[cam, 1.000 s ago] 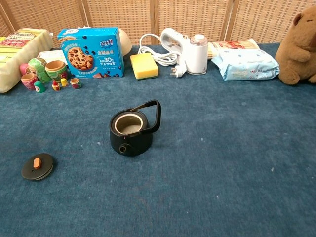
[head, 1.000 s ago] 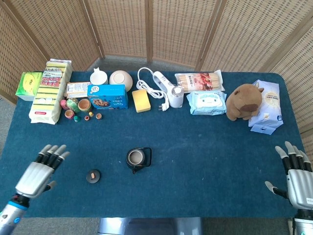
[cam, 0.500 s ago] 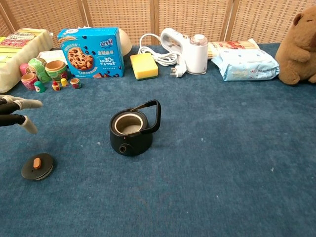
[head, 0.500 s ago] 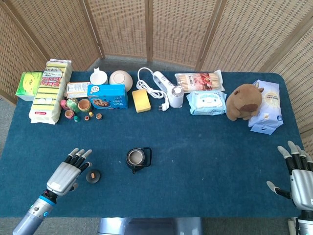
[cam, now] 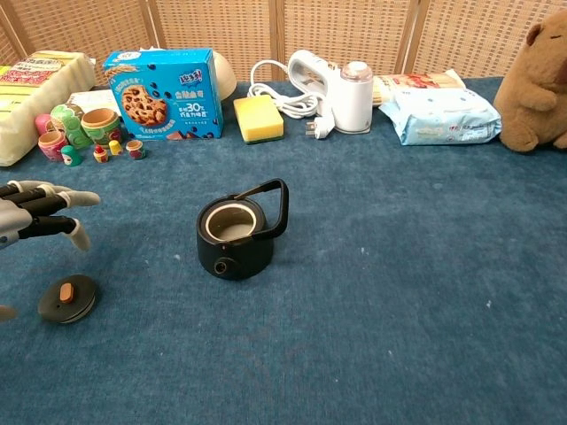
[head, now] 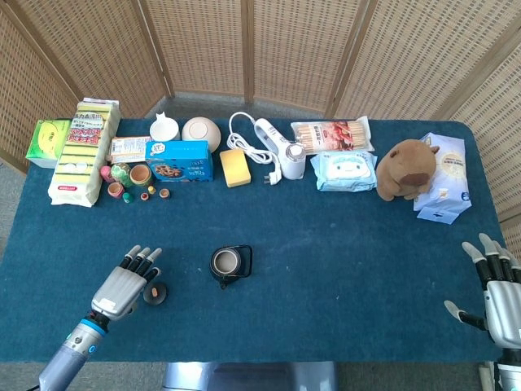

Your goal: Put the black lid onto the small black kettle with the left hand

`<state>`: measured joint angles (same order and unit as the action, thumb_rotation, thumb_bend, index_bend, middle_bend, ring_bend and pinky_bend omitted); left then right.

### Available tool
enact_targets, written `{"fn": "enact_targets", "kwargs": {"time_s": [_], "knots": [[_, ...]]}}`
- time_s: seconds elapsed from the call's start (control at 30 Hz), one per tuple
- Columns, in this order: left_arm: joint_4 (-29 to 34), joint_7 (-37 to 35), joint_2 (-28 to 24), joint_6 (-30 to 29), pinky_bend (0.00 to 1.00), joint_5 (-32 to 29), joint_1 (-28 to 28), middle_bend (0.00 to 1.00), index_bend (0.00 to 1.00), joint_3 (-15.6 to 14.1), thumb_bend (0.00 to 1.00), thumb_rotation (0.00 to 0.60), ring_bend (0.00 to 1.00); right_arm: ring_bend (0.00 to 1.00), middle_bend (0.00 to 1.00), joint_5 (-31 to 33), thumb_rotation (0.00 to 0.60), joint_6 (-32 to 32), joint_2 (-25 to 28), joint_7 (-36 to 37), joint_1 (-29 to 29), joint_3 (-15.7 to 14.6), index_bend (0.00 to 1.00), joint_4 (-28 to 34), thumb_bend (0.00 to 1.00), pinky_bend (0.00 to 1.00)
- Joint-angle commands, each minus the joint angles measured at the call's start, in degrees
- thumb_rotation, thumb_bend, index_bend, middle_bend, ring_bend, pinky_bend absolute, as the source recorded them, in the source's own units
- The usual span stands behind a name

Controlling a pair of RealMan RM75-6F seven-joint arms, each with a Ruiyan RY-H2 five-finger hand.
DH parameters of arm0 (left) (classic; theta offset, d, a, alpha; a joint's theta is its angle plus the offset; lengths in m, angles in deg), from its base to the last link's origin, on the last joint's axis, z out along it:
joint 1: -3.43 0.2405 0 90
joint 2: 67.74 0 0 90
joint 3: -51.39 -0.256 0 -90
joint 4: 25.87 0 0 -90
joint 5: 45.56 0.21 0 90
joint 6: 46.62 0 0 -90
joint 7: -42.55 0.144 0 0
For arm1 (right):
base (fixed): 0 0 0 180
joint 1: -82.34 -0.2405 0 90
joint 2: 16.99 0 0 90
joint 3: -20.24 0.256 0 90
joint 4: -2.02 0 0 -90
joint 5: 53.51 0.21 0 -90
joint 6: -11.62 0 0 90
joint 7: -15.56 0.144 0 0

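Between the flat black lid [cam: 67, 297] with its orange knob and the small open black kettle [cam: 234, 237] you have bare blue cloth. The kettle's upright loop handle [cam: 274, 202] rises at its right rim. The painted nesting dolls [head: 129, 181] and blue biscuit box [cam: 163, 93] stand well behind.
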<state>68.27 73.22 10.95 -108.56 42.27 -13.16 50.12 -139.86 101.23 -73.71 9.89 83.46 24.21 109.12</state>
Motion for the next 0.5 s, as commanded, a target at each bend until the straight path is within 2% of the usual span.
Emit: {"fn": "enact_targets", "kwargs": {"time_s": [0.03,0.5], "knots": [[0.6,1.5,0.4,0.8,0.03,-1.1,-0.5,0.0,0.27,0.1,0.11,0.6,0.0,0.0,0.0,0.1,0.6,0.0,0.0,0.1,0.0,0.0,0.13,0.0,0.01,0.0],[1.9,7.2,1.8,2.4,0.03,-5.6,-1.8,0.0,0.27,0.3,0.11,0.6,0.0,0.0,0.0,-0.3,0.6,0.7,0.1,1.2,0.1,0.2,0.13,-0.5,0.01,0.0]]}}
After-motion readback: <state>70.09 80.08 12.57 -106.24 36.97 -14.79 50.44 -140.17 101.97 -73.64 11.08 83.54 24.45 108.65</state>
